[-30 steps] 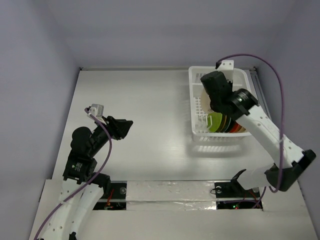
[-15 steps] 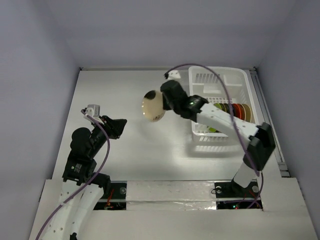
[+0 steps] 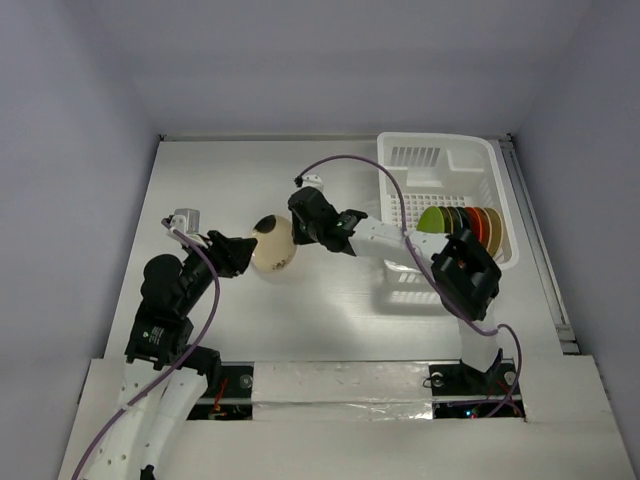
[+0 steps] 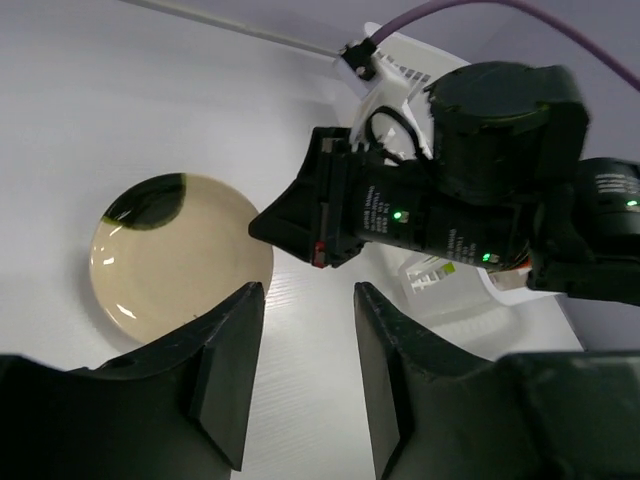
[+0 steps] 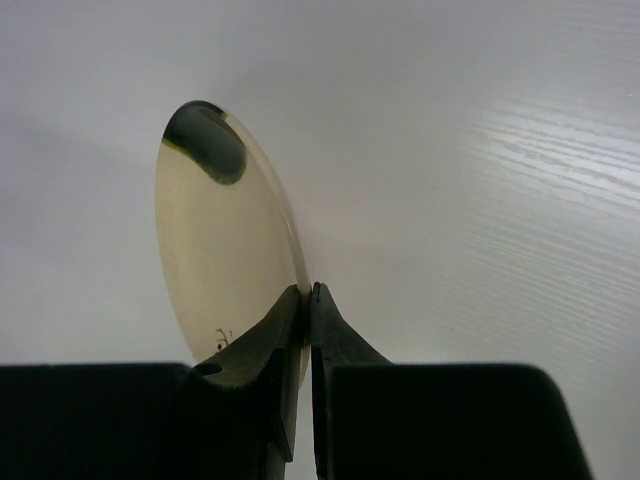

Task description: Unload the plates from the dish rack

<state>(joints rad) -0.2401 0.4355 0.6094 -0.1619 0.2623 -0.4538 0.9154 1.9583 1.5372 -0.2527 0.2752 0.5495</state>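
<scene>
Rim pinch: your right fingers [image 5: 340, 350] clamp the cream plate [image 3: 272, 245] edgewise, left fingers [image 4: 225, 350] apart, empty; release early and it could drop to the counter [image 3: 300, 330].

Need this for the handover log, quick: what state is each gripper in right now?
Left gripper: open, nothing between its jaws.
Right gripper: shut on the cream plate, pinching its rim.
</scene>
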